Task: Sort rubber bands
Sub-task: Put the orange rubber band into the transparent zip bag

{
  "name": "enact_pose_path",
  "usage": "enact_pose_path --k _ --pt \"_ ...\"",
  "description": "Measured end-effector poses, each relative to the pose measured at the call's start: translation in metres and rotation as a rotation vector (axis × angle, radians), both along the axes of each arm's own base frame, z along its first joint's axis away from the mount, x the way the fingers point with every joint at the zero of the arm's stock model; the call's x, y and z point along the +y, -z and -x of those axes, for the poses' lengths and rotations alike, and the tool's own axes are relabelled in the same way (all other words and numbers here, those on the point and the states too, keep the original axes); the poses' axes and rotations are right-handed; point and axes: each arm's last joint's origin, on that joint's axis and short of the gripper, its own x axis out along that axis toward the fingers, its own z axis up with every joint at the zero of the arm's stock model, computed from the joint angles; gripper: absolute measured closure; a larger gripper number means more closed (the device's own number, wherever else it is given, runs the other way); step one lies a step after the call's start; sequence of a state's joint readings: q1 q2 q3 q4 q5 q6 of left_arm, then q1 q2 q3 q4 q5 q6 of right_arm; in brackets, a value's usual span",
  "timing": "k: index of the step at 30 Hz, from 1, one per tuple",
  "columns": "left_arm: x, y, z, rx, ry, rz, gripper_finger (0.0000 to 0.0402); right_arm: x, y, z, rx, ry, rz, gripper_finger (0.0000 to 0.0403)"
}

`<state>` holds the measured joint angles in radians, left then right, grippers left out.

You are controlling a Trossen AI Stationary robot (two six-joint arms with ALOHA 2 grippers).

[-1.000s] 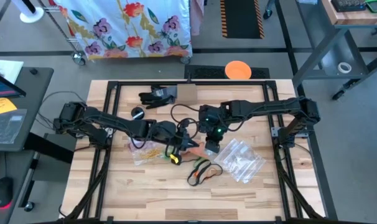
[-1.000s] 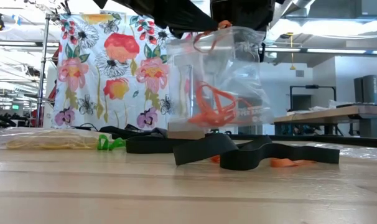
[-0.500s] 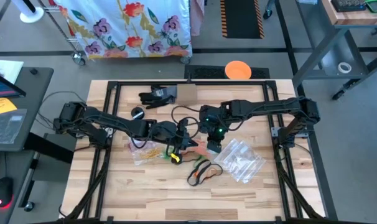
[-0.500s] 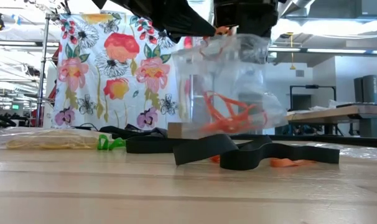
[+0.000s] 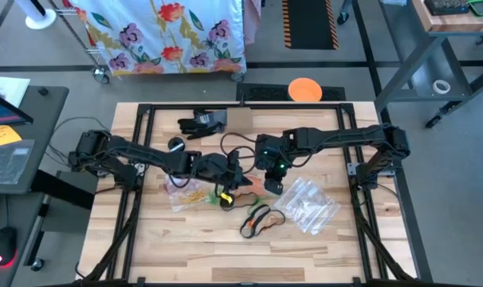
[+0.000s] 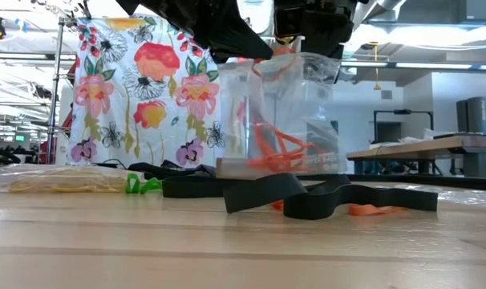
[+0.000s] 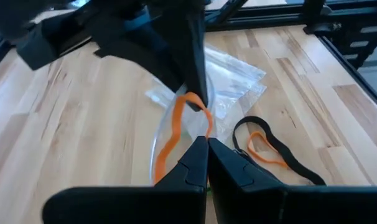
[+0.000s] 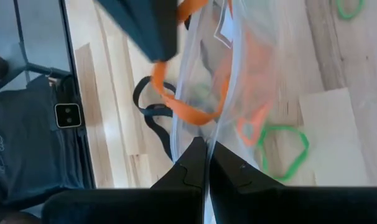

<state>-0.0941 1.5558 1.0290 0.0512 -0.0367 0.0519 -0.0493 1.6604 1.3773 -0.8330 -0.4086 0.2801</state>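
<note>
Between our two pinched-together hands, left (image 5: pixel 240 180) and right (image 5: pixel 268 186), a clear bag (image 6: pixel 279 112) of orange rubber bands (image 6: pixel 281 150), above our wooden counter (image 5: pixel 186 239).

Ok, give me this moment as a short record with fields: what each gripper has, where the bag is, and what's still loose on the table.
left gripper: shut on orange rubber band, at the bag's mouth
right gripper: shut on clear bag, holding it up over the table's middle
bag contents: orange bands
loose on table: black bands, green bands, an orange band
other bags: one with yellow bands on the left, an empty-looking clear one on the right
</note>
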Motion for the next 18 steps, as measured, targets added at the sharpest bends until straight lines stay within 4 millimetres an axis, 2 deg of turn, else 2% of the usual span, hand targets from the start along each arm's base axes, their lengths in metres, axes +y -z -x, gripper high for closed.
enact_pose_path --k 11,18 --pt "0.0001 -0.0032 -0.0016 -0.029 0.022 0.084 0.0401 0.0029 0.0033 0.0034 0.021 -0.038 0.203 0.0397" --pt "0.0060 -0.0022 -0.0016 -0.019 -0.046 0.107 0.0401 0.0043 0.0034 0.0033 0.021 -0.036 0.225 0.0397"
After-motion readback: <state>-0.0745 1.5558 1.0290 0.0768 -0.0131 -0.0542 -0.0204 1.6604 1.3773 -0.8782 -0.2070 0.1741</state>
